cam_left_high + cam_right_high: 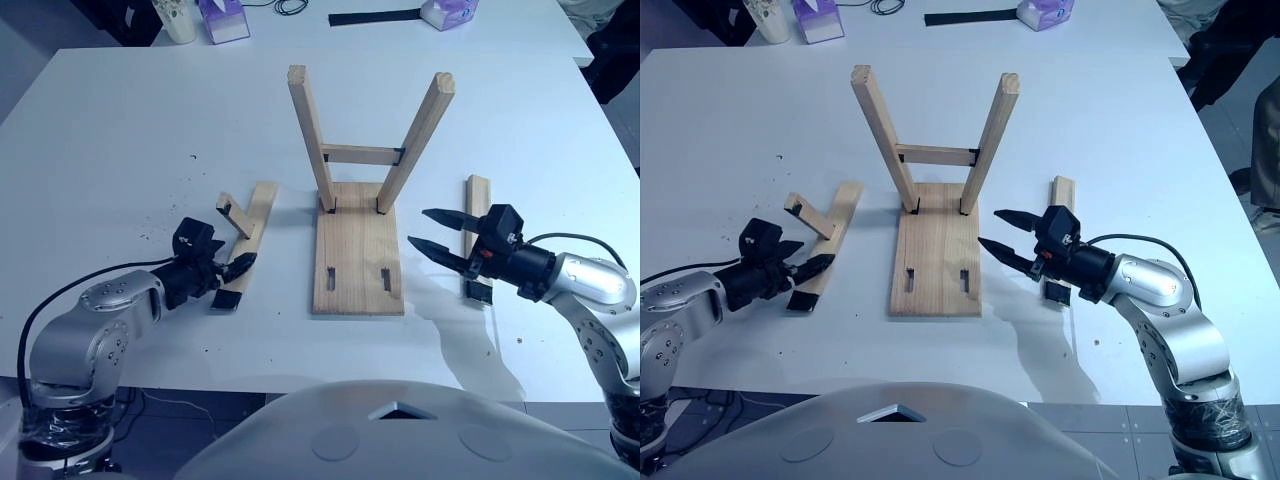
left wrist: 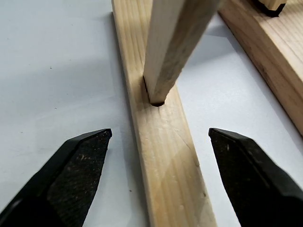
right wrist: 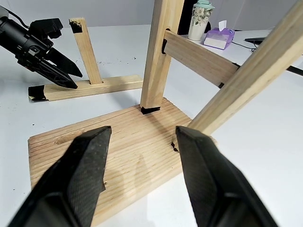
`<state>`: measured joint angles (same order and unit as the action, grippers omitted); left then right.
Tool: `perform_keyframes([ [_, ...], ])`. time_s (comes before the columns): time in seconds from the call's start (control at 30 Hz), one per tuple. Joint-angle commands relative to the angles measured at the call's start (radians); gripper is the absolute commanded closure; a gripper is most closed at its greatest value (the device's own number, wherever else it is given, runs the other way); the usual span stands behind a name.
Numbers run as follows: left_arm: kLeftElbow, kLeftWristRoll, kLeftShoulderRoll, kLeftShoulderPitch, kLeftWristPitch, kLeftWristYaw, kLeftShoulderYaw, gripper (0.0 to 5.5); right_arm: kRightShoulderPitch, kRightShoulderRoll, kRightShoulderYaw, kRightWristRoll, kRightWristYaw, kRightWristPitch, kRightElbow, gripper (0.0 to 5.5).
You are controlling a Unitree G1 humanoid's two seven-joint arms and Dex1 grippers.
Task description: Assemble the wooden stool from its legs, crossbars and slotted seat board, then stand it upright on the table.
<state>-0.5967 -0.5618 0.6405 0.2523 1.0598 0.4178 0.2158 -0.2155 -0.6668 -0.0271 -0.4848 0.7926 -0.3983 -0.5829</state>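
Note:
The slotted seat board lies flat mid-table. Two legs stand in its far slots, joined by a crossbar; the two near slots are empty. To its left a third leg lies flat with a short crossbar standing in it. My left gripper is open at that leg's near end, one finger on each side of the wood. A fourth leg lies flat on the right. My right gripper is open beside the board's right edge, pointing at the standing legs.
At the far edge, on a second table, stand a patterned cup, two tissue boxes and a black strap. Dark specks dot the white table on the left. The table's front edge runs just below both arms.

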Motion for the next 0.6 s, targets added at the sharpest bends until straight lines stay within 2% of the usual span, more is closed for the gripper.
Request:
perform_keyframes([
  [0.03,0.003,0.028,-0.013,0.030,-0.001,-0.019,-0.041,1.68,0.015,-0.002,0.010,0.010,0.005,0.007,0.005,3.00],
  [0.13,0.029,0.066,-0.005,0.066,-0.030,-0.016,-0.070,1.68,0.018,-0.003,0.015,0.013,0.007,0.010,0.009,3.00],
  [0.5,0.173,0.141,0.013,0.069,-0.215,0.049,-0.088,3.41,0.023,0.000,0.019,0.026,0.004,0.020,0.018,3.00],
  [0.6,0.208,0.148,0.011,0.053,-0.278,0.082,-0.092,3.47,0.030,0.002,0.022,0.030,0.003,0.022,0.025,3.00],
])
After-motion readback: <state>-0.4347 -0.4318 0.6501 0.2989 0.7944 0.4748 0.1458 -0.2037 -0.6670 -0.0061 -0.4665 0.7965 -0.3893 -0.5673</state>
